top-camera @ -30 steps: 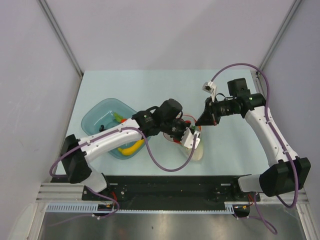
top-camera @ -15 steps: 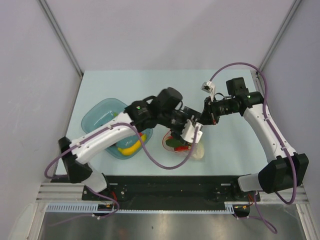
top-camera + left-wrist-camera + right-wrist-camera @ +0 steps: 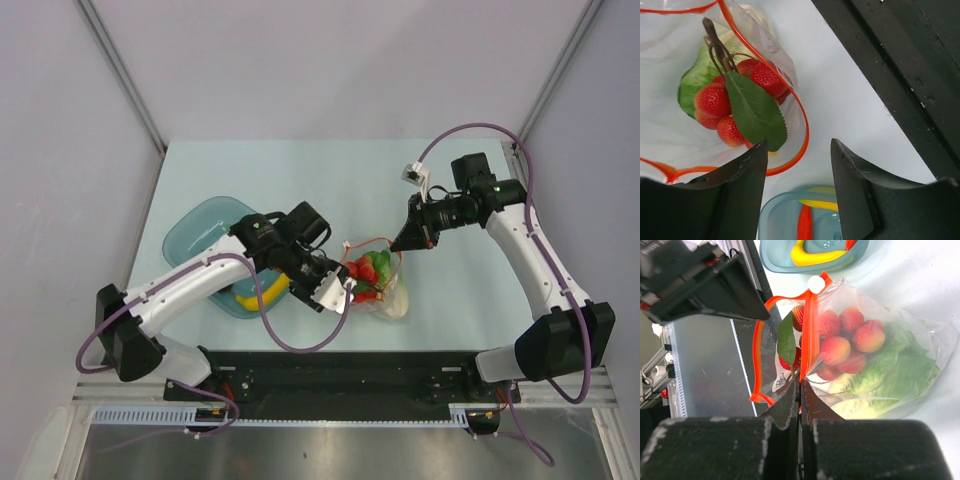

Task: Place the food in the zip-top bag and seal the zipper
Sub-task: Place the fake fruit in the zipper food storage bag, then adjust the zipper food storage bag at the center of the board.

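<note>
The clear zip-top bag (image 3: 385, 290) lies open at mid-table. The red berry cluster (image 3: 371, 267) and the pale cabbage (image 3: 397, 304) are inside it. My left gripper (image 3: 343, 288) is open and empty, just left of the bag's mouth. In the left wrist view the berries (image 3: 725, 100) and cabbage (image 3: 692, 82) show through the orange zipper (image 3: 803, 131) rim ahead of the left gripper (image 3: 799, 165). My right gripper (image 3: 801, 386) is shut on the zipper strip (image 3: 812, 325), holding the mouth up. The banana (image 3: 262, 295) and pepper (image 3: 804, 225) lie in the bowl. The grape bunch is out of view.
The teal bowl (image 3: 195, 232) stands left of the bag, under my left forearm. The black rail (image 3: 400, 372) runs along the table's near edge, close to the bag. Grey walls close the table at the left, back and right.
My left gripper has drawn back from over the bag's mouth toward the near left and is now empty. The berry cluster now lies in the bag. The right gripper has held its pinch.
</note>
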Action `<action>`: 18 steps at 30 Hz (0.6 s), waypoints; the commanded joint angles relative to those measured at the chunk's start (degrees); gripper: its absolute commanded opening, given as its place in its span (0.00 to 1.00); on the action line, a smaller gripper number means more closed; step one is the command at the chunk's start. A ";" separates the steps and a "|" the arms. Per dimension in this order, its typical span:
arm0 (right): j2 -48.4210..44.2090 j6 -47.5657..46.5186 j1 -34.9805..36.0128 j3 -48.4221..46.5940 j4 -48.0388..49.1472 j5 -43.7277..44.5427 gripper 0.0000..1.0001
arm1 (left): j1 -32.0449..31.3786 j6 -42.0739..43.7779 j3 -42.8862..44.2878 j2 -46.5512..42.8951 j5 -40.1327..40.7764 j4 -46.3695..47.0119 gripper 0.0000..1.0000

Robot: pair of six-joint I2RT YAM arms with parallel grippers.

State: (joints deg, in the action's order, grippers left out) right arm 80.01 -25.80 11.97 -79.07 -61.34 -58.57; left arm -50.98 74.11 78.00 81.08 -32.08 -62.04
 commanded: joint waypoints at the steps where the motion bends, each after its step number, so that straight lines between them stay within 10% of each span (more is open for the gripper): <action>1: 0.24 -1.18 -0.28 -2.67 -0.62 -1.20 0.00 | -0.52 2.27 -2.04 1.18 -1.59 2.17 0.56; 4: 0.32 -0.92 -0.19 -2.67 -0.62 -1.02 0.00 | -1.49 1.22 -6.08 1.28 0.95 8.74 0.50; 10: 0.33 -0.57 -0.19 -3.20 -0.45 -0.41 0.00 | -3.25 -5.44 -1.81 1.45 1.23 12.56 0.03; 18: -1.17 -2.76 2.52 -10.41 -2.39 5.21 0.00 | -4.39 -13.20 12.27 -0.84 -2.91 11.51 0.00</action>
State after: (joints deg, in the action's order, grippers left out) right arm 80.79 -27.07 12.27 -86.46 -64.40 -55.72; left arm -54.13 64.99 86.87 83.18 -31.05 -51.83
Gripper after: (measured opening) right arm 0.009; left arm 0.006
